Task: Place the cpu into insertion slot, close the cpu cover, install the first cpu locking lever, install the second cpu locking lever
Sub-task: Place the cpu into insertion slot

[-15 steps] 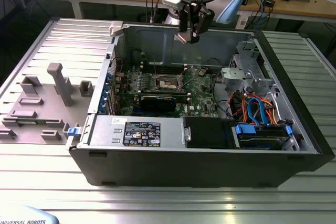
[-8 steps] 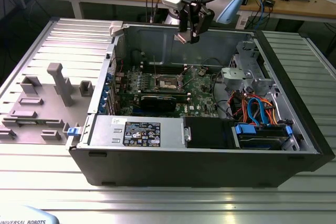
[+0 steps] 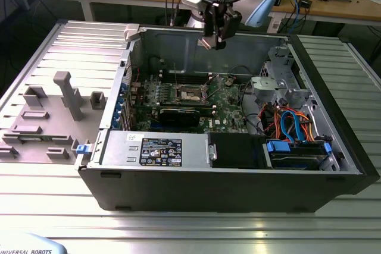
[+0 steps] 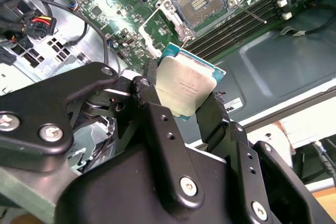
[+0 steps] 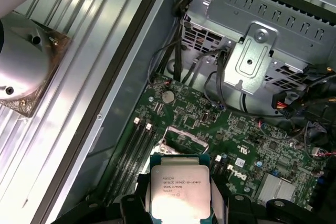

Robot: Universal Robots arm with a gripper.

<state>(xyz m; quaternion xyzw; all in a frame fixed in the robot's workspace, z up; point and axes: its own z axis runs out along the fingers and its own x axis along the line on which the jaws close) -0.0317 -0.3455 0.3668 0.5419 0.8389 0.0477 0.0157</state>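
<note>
Gripper (image 4: 184,88) fingers (image 4: 212,114) clamped on opposite edges of the cpu (image 4: 187,80); its silver-grey top faces the camera in both wrist views. In the exterior view the gripper hangs high over the open computer case (image 3: 238,188), well apart from the insertion slot (image 3: 191,94) on the green motherboard (image 3: 229,102). Slot's dark centre is exposed.

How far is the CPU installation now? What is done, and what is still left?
Done: the cpu is already picked up. In hand: the hand grips it in the air above the motherboard. Left: the insertion slot is empty, so the cpu still has to be placed in it.
</note>
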